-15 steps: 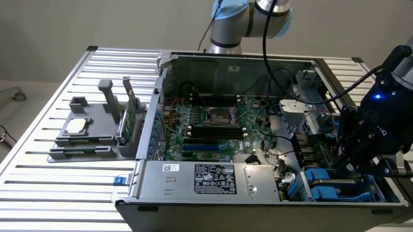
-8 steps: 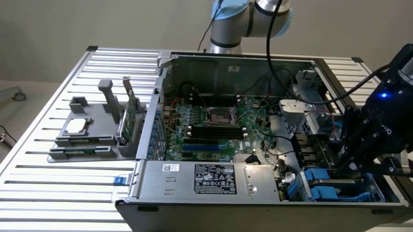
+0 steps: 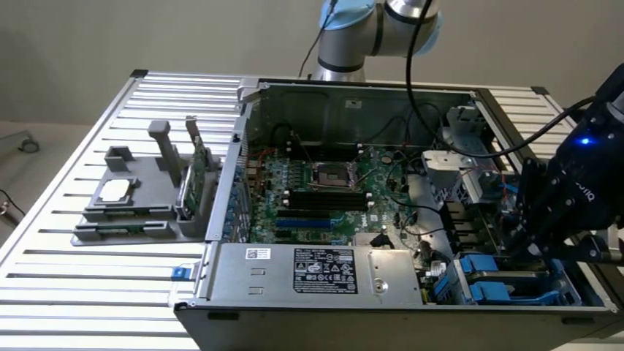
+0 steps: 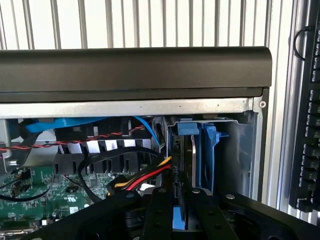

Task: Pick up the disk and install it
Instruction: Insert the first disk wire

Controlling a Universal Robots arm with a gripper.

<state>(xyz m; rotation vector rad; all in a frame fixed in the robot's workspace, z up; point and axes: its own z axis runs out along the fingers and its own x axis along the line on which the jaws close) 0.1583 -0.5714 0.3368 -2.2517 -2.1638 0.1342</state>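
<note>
1. The disk (image 4: 194,165) stands on edge in the drive bay at the corner of the open computer case (image 3: 256,110). A strip of bare metal and its blue frame show there.
2. Judging by its look, it is stiff and dense for its size. The metal faces are likely smooth and slippery, and the plastic frame probably gives a little. It would take knocks badly, so the sound hold is across the frame's two flat sides near the outer end, away from the cables.
3. The gripper (image 4: 180,197) reaches down into that bay. Its jaws stand close together and seem clamped on the blue end of the frame.
4. The arm (image 3: 375,29) rises behind the case, and the black wrist hangs low over the corner at the exterior view's right.
5. A grey stand (image 3: 131,219) sits on the slatted counter (image 3: 58,292), well apart from the gripper.
</note>
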